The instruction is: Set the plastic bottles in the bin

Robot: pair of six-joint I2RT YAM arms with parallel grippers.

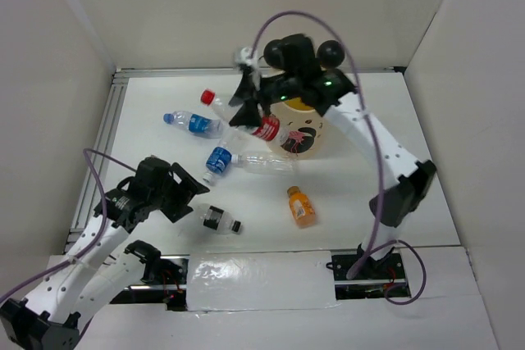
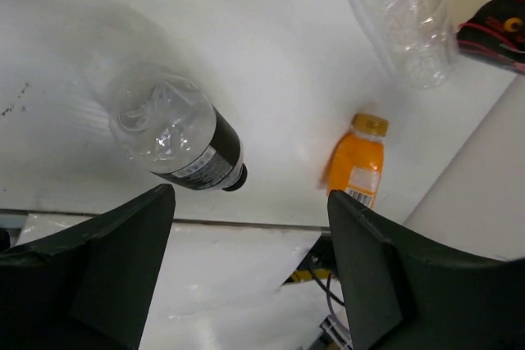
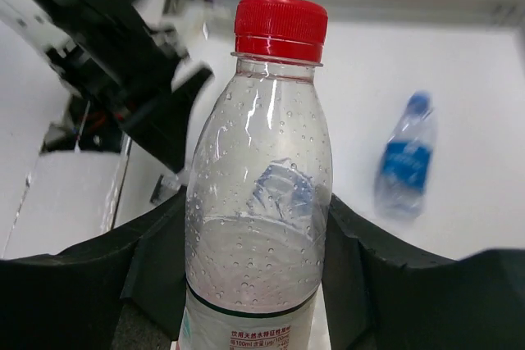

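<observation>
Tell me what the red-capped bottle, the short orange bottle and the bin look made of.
Red-capped bottle: thin clear plastic, glossy; see-through, droplets inside, bright glints.
Orange bottle: likely plastic, smooth with a slight sheen; whether wall or contents give the colour is unclear.
Bin: cream, matte outside, printed picture; plastic or coated card, can't tell.

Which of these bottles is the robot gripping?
The clear plastic bottle with the red cap: it alone sits clamped between the right arm's jaws.
</observation>
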